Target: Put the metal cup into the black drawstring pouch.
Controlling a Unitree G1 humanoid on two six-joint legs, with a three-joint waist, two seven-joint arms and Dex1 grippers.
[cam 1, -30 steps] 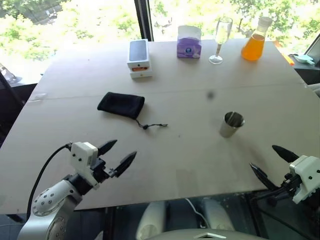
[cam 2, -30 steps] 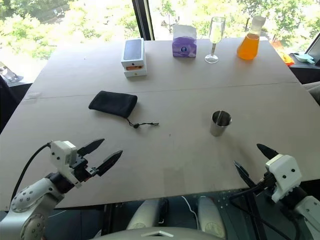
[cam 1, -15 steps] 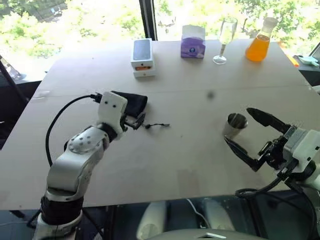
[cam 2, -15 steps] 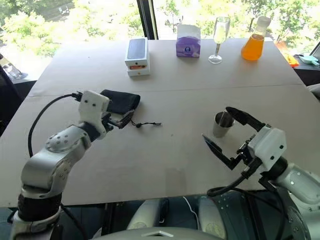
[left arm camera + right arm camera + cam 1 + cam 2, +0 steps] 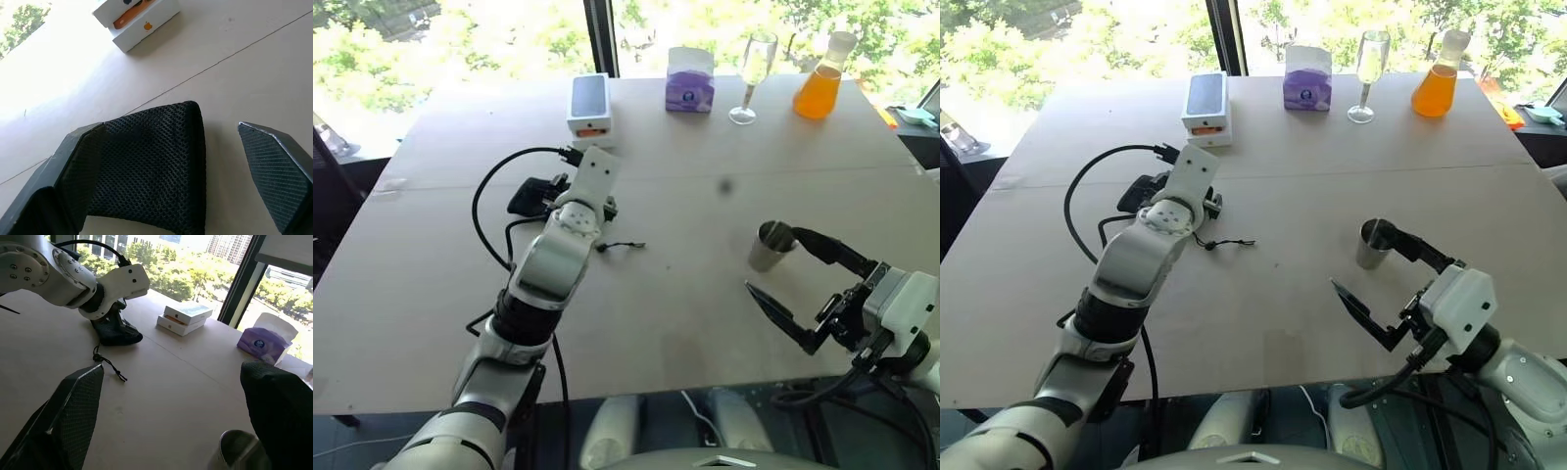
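The black drawstring pouch [image 5: 151, 166] lies flat on the left half of the table, and its cord [image 5: 619, 246] trails off to the right. My left gripper [image 5: 168, 129] is open just over the pouch's right end, with one finger on each side of it. The metal cup [image 5: 770, 245] stands upright on the right half of the table. My right gripper [image 5: 171, 368] is open close in front of the cup [image 5: 237, 450]. Its upper finger [image 5: 822, 245] reaches beside the cup's rim. Nothing is held.
Along the far edge stand a white phone box [image 5: 589, 103], a purple tissue box [image 5: 689, 83], a wine glass [image 5: 747, 78] and a flask of orange liquid [image 5: 818, 78]. A black cable [image 5: 499, 211] loops from my left wrist over the table. A seam [image 5: 803, 171] runs across the tabletop.
My left arm has reached forward from the near edge up to the pouch. The right gripper rose and swung in towards the cup, then held nearly still. Both stayed open.
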